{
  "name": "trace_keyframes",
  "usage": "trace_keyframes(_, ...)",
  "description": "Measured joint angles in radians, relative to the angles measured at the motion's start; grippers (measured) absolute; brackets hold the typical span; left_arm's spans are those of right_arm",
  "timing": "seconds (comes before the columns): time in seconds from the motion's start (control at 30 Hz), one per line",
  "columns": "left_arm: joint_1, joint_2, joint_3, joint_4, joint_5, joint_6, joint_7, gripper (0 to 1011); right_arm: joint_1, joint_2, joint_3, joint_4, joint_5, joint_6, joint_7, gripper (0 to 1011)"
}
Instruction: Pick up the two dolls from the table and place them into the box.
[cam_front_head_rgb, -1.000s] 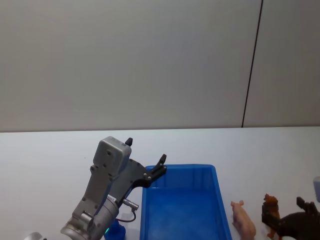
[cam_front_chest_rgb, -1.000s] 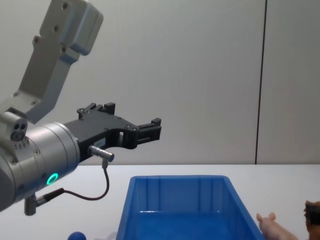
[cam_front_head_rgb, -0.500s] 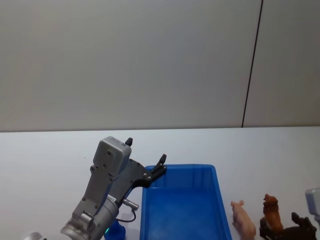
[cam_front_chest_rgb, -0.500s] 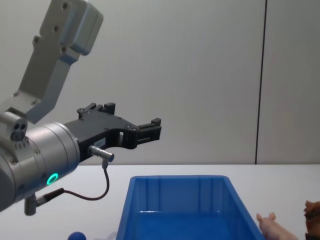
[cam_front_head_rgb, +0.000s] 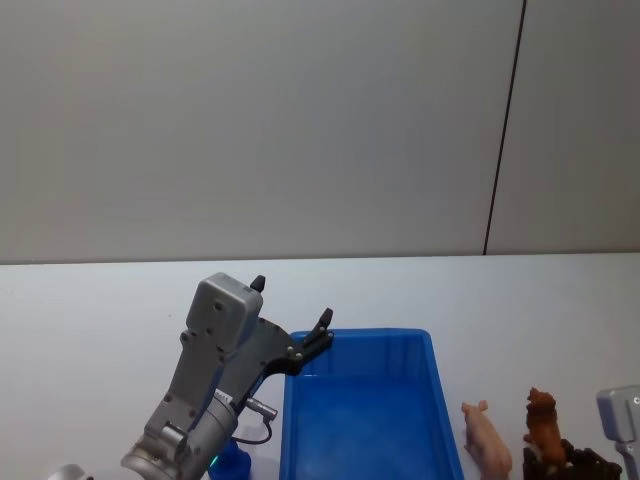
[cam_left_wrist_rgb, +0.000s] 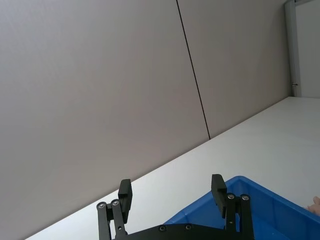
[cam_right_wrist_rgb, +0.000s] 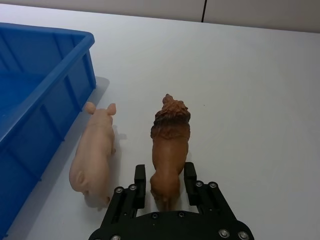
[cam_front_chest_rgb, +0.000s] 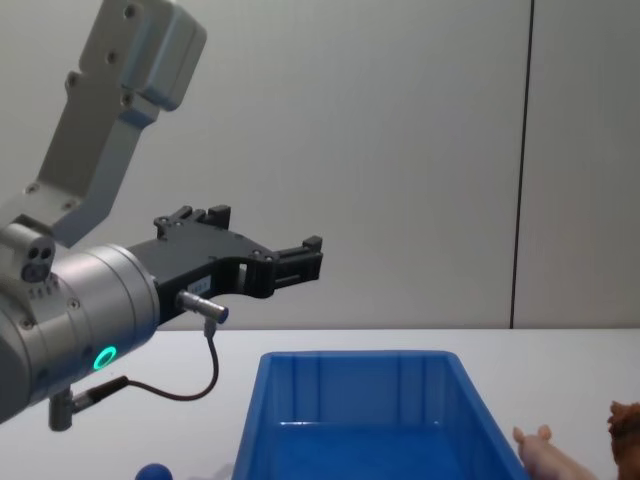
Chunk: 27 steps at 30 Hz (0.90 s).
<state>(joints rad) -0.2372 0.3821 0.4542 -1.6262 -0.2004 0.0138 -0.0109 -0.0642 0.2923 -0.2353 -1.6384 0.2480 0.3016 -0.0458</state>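
Two dolls stand on the white table (cam_right_wrist_rgb: 250, 75) just right of the blue box (cam_right_wrist_rgb: 50, 35): a pale pink doll (cam_right_wrist_rgb: 95, 155) nearer the box and a brown doll (cam_right_wrist_rgb: 169, 145) beside it. My right gripper (cam_right_wrist_rgb: 165, 180) is open, low over the table, with one finger on each side of the brown doll's rear end. In the head view the pink doll (cam_front_head_rgb: 486, 440), the brown doll (cam_front_head_rgb: 543, 425) and the right gripper (cam_front_head_rgb: 560, 462) sit at the lower right. My left gripper (cam_front_head_rgb: 292, 302) hangs open and empty above the left rim of the box (cam_front_head_rgb: 360, 335).
A small blue round object (cam_front_head_rgb: 232, 460) lies on the table left of the box, under the left arm. A grey wall with a dark vertical seam stands behind the table. Bare tabletop stretches to the right of the dolls and beyond the box.
My right gripper has dropped lower and drawn back in the head view, settling behind the brown doll. The left arm, the box and both dolls have stayed put.
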Motion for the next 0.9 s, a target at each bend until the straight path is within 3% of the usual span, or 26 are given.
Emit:
trace_keyframes(0.23, 0.0, 0.0, 0.0, 0.0, 0.0, 0.0, 0.0, 1001, -0.004, -0.004, -0.001, -0.01, -0.013, -0.008, -0.005, 299)
trace_keyframes(0.63, 0.0, 0.0, 0.0, 0.0, 0.0, 0.0, 0.0, 1001, -0.011, -0.005, -0.004, -0.083, -0.058, -0.056, -0.006, 290)
trace_keyframes(0.9, 0.0, 0.0, 0.0, 0.0, 0.0, 0.0, 0.0, 1001, 0.005, -0.013, -0.011, -0.122, -0.084, -0.09, 0.044, 290)
